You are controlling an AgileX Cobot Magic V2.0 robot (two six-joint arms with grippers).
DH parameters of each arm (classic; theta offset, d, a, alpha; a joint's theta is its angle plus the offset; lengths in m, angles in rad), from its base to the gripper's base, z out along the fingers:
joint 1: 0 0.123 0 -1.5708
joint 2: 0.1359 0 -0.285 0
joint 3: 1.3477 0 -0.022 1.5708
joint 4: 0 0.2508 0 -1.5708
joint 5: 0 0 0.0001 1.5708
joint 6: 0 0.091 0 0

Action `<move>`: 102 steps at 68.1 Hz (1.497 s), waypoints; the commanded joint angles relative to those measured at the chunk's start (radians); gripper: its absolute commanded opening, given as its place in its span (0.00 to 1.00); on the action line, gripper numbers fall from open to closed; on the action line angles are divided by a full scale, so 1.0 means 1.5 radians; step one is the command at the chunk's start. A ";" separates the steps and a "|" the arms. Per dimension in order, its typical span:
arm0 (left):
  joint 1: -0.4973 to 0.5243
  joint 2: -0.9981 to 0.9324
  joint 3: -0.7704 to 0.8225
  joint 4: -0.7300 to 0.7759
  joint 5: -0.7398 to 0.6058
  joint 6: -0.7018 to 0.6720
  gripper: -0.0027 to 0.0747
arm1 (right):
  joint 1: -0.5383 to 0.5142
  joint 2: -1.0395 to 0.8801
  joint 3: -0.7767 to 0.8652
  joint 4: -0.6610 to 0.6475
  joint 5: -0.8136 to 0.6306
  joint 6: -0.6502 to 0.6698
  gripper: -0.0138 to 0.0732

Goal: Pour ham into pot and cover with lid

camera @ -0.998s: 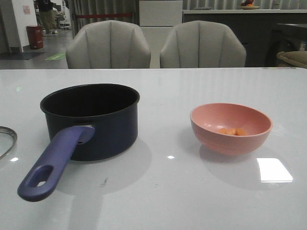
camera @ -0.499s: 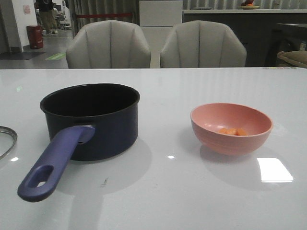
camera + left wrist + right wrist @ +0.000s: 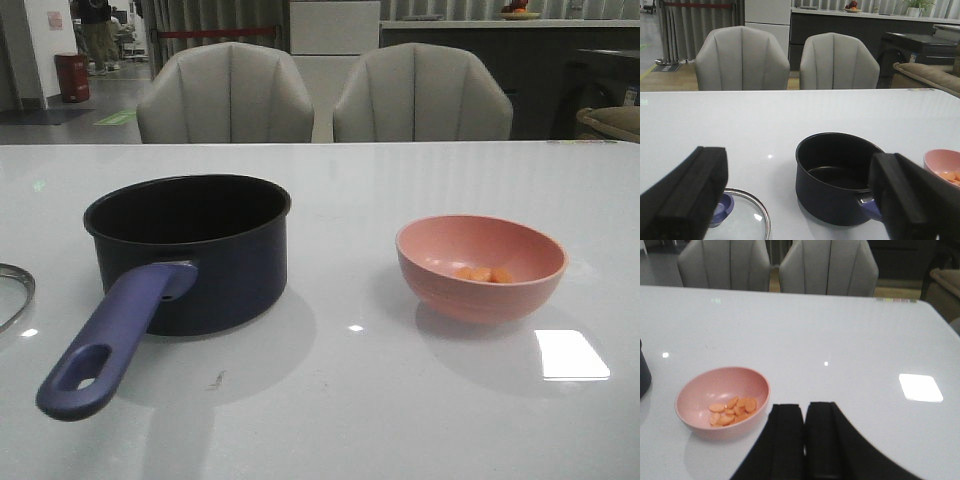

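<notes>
The white table (image 3: 340, 400) has plenty of bare surface between the pot (image 3: 190, 250) on the left and the pink bowl (image 3: 481, 266) on the right, which stand well apart. The lid (image 3: 742, 212) lies flat at the far left, cut off by the front view's edge. The left pincer (image 3: 795, 195) gapes wide above the table near the lid and pot. The right pincer (image 3: 805, 440) has its fingers pressed nearly together, holding nothing, just beside the bowl. The ham (image 3: 732, 410) is thin orange slices heaped in the bowl's bottom. The pot's dark inside looks empty; its purple handle (image 3: 105, 340) points toward the near left.
</notes>
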 commanded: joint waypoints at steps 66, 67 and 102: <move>-0.006 0.011 -0.018 -0.007 -0.058 -0.001 0.84 | 0.045 0.833 -0.470 0.109 0.067 0.004 0.72; -0.006 0.011 -0.018 -0.007 -0.058 -0.001 0.84 | 0.046 0.842 -0.479 0.109 0.067 0.004 0.72; -0.006 0.011 -0.018 -0.007 -0.058 -0.001 0.84 | 0.044 1.005 -0.600 0.149 0.142 0.004 0.34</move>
